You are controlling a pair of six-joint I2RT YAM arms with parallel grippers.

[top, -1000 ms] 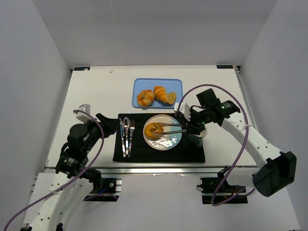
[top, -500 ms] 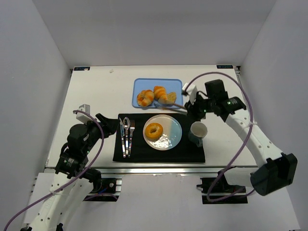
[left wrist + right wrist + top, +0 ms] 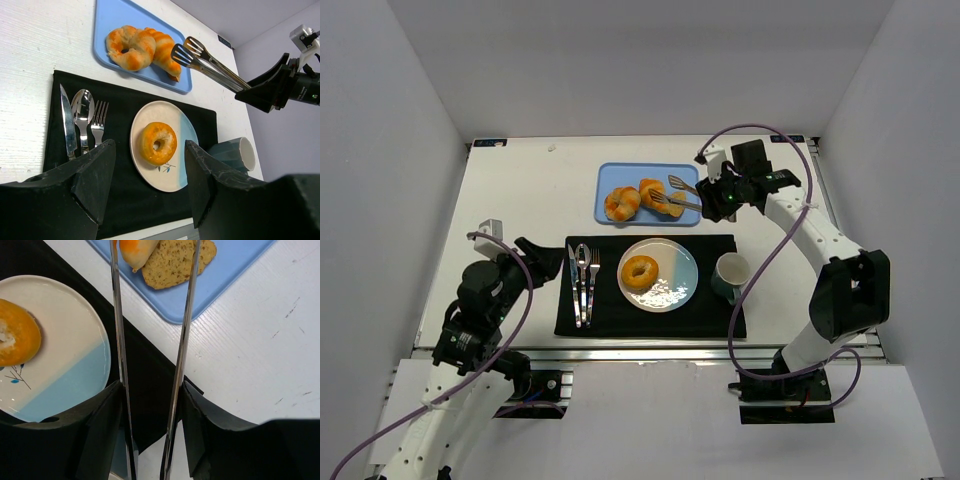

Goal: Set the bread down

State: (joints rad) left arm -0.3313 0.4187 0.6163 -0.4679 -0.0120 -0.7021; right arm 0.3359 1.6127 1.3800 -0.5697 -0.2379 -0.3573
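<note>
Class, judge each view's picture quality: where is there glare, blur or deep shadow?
Top external: evenly lit, sharp, with glare on the plate. Left wrist: ring bun crisp, near fingers dark and soft. Right wrist: tongs shiny, fingers black, detail lost.

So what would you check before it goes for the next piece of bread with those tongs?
1. Tongs firmly held by the right end effector: ok, it is shut on their handles.
2. Tongs open and empty: ok, the arms are spread with nothing clamped.
3. Tips lined up on the croissant in the tray: ok, its end lies between them in the right wrist view.
4. Tips low enough to grip: cannot tell.
5. Space on the plate beside the bun: ok, the blue half is bare.
6. Left end effector out of the way: ok, open, by the mat's left edge.
</note>
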